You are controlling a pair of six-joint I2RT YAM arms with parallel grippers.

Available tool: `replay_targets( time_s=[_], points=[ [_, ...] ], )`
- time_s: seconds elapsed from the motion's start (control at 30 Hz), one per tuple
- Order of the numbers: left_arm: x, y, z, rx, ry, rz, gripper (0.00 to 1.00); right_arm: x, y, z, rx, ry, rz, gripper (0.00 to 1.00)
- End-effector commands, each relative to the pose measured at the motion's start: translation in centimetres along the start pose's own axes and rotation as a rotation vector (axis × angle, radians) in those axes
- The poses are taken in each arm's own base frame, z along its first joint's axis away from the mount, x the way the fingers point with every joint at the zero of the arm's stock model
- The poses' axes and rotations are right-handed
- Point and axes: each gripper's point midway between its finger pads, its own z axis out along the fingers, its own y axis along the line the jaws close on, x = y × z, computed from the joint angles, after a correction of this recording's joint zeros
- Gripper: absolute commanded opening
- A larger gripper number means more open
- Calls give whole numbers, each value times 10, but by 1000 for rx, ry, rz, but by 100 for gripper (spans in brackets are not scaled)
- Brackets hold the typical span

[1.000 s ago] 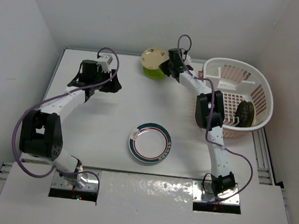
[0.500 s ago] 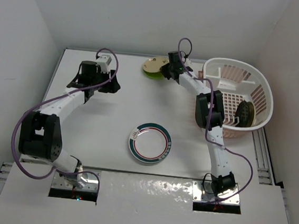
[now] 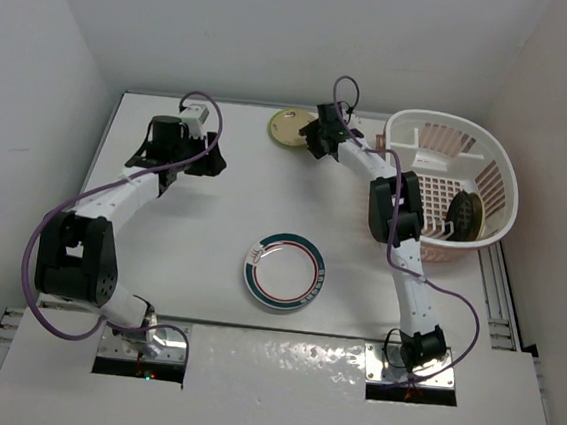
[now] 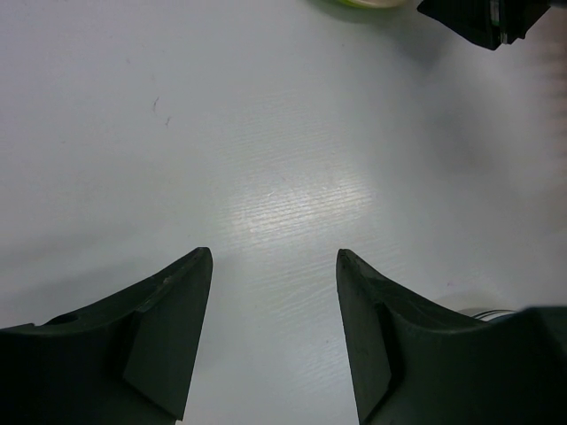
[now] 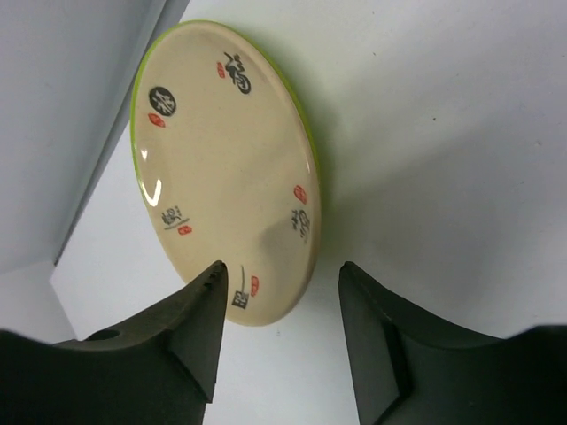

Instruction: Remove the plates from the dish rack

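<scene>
Two plates on table, one in dish rack.

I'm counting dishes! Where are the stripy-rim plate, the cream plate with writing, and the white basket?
Stripy-rim plate [image 3: 284,273]: top view, its white middle.
Cream plate [image 5: 221,168]: right wrist view, its cream face.
White basket [image 3: 441,137]: top view, its far slotted wall.

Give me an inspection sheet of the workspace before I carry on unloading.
Surface: white table, a few faint specks.
Job's things: green-rimmed plate flat at centre; lime plate lying at far edge; dark plate standing in the rack.
Clutter: nothing seen.
Hands: left hand open, empty, over table; right hand open, at the lime plate's edge.
Cables: purple cables looping along both arms.
Surroundings: white walls on three sides.
</scene>
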Motion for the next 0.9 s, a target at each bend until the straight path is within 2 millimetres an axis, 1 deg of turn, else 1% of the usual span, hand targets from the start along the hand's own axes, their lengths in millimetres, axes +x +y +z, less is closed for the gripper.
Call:
replay_targets(
  time_s=[0.0, 0.17, 0.27, 0.33, 0.4, 0.43, 0.47, 0.5, 0.57, 0.6, 0.67, 0.7, 0.73, 0.77, 0.8, 0.83, 0.87],
  points=[
    [-22, 2, -8, -6, -82, 33, 56, -11, 32, -22, -57, -31, -79, 53],
    [-24, 3, -8, -9, -87, 35, 56, -7, 19, -22, -18, -25, -137, 54],
    [-24, 2, -9, -7, -89, 38, 56, -9, 18, -20, -14, -30, -177, 54],
    [-23, 3, -9, -11, -83, 38, 56, -11, 28, -25, -40, -31, -237, 54],
    [-22, 3, -9, -11, -81, 36, 56, -8, 48, -40, -85, -40, -313, 54],
    [-21, 2, -9, -8, -78, 36, 56, -4, 54, -48, -93, -46, -392, 55],
    [-22, 2, -9, -5, -80, 38, 56, -5, 58, -56, -99, -52, -421, 55],
    [-23, 1, -10, -3, -81, 40, 56, -7, 62, -73, -108, -56, -448, 55],
    [-22, 2, -9, -4, -79, 42, 56, -10, 65, -93, -121, -61, -487, 55],
    [-22, 2, -9, -6, -77, 43, 56, -14, 69, -113, -139, -68, -504, 55],
    [-20, 4, -10, -13, -72, 49, 56, -16, 72, -134, -162, -67, -586, 55],
    [-17, 4, -10, -14, -64, 49, 56, -12, 67, -143, -166, -45, -629, 56],
    [-16, 5, -10, -19, -63, 53, 56, -18, 79, -164, -213, -49, -711, 55],
    [-14, 6, -11, -21, -57, 64, 56, -10, 87, -178, -277, 0, -768, 53],
    [-13, 7, -11, -24, -50, 68, 56, -8, 88, -193, -297, 34, -840, 50],
    [-11, 9, -12, -35, -46, 74, 55, -12, 94, -216, -344, 42, -972, 32],
    [-9, 11, -13, -47, -39, 71, 55, -11, 83, -233, -313, 101, -1034, 19]
  ],
)
